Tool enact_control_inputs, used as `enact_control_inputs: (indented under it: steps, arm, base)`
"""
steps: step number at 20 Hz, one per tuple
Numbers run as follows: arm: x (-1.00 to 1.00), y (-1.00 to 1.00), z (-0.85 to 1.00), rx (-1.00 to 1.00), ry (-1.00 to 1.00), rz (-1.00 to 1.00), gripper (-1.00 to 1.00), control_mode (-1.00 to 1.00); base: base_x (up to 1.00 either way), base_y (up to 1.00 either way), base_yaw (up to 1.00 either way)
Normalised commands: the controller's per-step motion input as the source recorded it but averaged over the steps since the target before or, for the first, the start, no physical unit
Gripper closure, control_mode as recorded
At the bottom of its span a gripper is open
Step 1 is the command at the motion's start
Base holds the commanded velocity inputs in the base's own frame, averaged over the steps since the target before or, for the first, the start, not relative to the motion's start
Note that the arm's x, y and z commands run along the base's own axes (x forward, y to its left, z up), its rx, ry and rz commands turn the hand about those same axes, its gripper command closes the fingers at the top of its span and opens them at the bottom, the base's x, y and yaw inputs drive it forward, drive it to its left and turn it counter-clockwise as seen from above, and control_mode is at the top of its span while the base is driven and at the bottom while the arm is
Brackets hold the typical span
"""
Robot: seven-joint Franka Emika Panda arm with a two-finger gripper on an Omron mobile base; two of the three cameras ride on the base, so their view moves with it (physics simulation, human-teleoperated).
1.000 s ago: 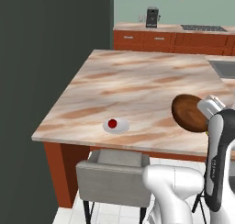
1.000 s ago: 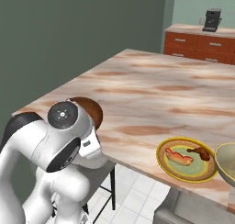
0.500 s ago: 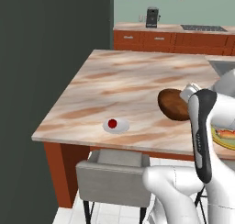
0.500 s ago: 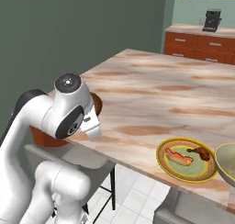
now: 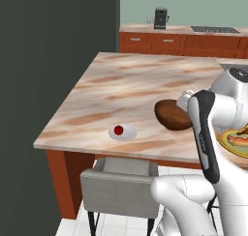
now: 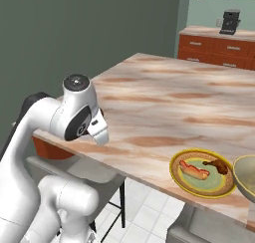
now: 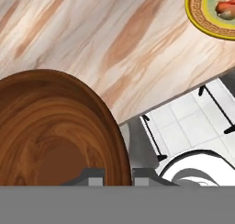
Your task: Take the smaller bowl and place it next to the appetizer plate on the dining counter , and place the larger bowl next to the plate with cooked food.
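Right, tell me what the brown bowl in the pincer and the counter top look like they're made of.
The smaller bowl looks like polished dark wood: ringed grain shows inside, with a slight gloss. It could equally be a wood-patterned finish. The dining counter top looks like polished marble or similar stone: pink-beige with brown veins running across it, over red-brown wood-like sides.

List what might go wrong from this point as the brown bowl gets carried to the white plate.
1. The gripper pinches the smaller bowl only at its rim, so it may tip or slip out.
2. The appetizer plate sits close to the dining counter edge; a low or careless set-down might knock it off.
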Motion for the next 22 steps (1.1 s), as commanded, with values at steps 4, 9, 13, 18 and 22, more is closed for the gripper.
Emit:
enact_control_inputs:
  steps: [4,9,13,18,22]
  arm:
    - [0.59,0.03,-0.41,-0.05,0.00,0.02,1.00,-1.00]
    - [0.93,0.00,-0.23,0.00,0.00,0.00,1.00,-1.00]
    - [0.53,0.00,-0.36,0.00,0.04,0.03,1.00,-1.00]
    - [0.19,0.00,-0.45,0.00,0.02,0.05,1.00,-1.00]
    - [0.22,0.00,-0.44,0.00,0.00,0.05,1.00,-1.00]
  base:
    - [0.00,0.00,0.00]
    - [0.00,0.00,0.00]
    - [0.00,0.00,0.00]
    - [0.00,0.00,0.00]
    - [0.00,0.00,0.00]
